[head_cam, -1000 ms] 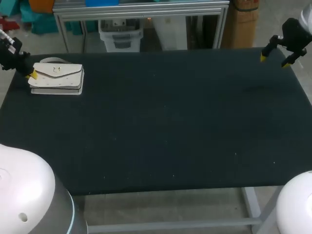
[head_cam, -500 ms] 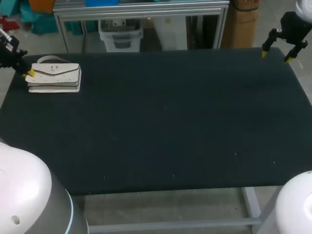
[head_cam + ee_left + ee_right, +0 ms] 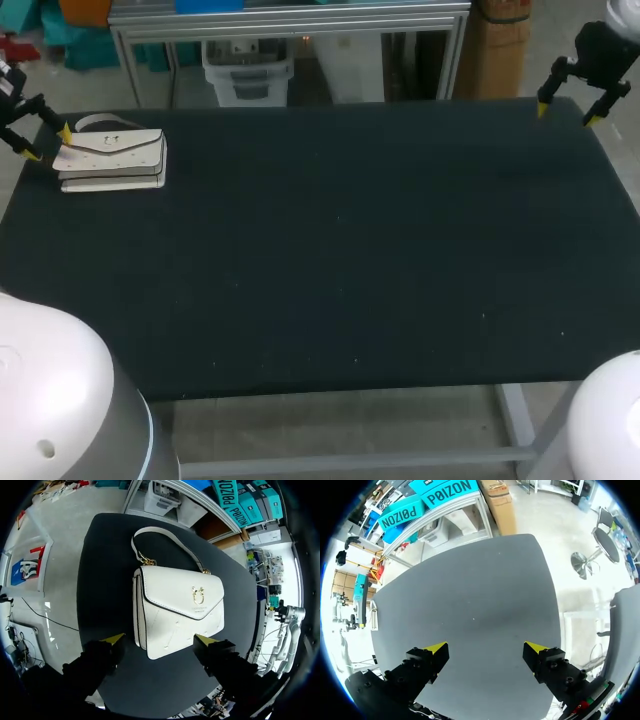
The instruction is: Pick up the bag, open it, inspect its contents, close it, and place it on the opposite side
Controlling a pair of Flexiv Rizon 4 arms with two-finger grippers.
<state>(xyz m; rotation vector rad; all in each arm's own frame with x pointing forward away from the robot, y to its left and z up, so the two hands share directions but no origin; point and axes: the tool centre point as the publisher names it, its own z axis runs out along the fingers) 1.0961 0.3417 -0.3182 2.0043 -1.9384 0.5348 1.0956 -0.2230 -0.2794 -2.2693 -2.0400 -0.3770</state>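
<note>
The white flap bag (image 3: 112,158) with a gold clasp lies flat and closed at the far left of the dark table (image 3: 340,260), its handle (image 3: 92,123) toward the back edge. My left gripper (image 3: 48,143) stands open at the bag's left end. From the left wrist, the bag (image 3: 177,610) lies ahead of the left gripper (image 3: 160,640), its near end between the spread fingers, neither visibly touching it. My right gripper (image 3: 565,113) hangs open and empty over the far right corner; in the right wrist view the right gripper (image 3: 486,647) has only bare table beneath it.
The bag sits close to the table's left edge (image 3: 18,200). The dark tabletop (image 3: 470,600) carries nothing else from the bag across to the right side.
My left gripper went from shut at the bag's left end to wide open, and the bag settled flat on the table. The right gripper rose a little toward the far right corner.
</note>
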